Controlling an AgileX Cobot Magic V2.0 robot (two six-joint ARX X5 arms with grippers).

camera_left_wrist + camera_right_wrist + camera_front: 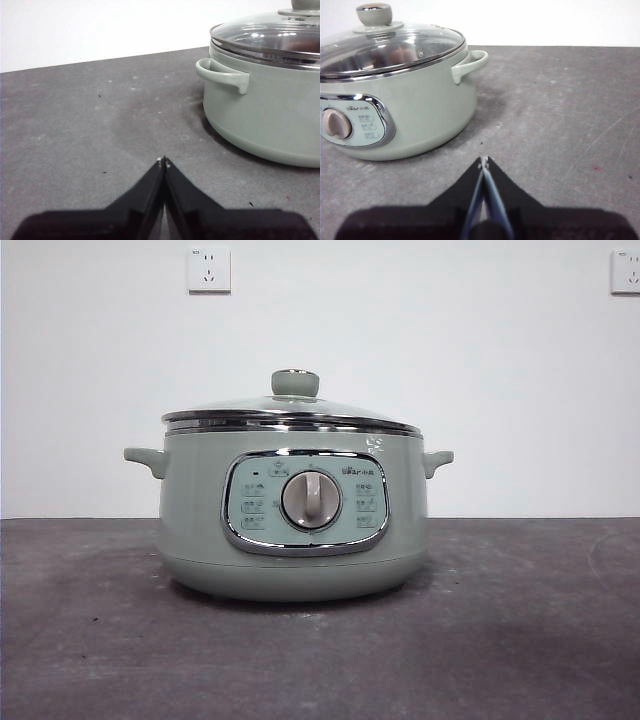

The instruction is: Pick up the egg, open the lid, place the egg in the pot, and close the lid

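Both sets of fingers are clenched with nothing between them. The left gripper (pixel 164 161) has its black jaws pressed tip to tip, over bare table (pixel 90 130), off to one side of the pot (pixel 270 120) and not touching it. The right gripper (pixel 483 160) is the same deal on the other side: jaws pinched together to a point, well above the dark grey tabletop, with the pot near but clear of it.

The pot sits square in the middle of the front view, sage green, control panel (pixel 306 502) and round dial (pixel 311 500) facing the camera, one small handle sticking out on each side. The lid (pixel 292 408) is on, sitting flat on the pot's rim, pale green knob (pixel 295 383) on top. Neither arm shows up in the front view at all.

The egg (pixel 395 54) is inside the pot. In the right wrist view you can make out a reddish-brown rounded shape through the glass, under the lid. The left wrist view shows a reddish patch through the glass too, but it's too blurry there to say much.

Behind it all there's a plain white wall (pixel 450 360) with a socket (pixel 209 269) up high and another at the top right corner.
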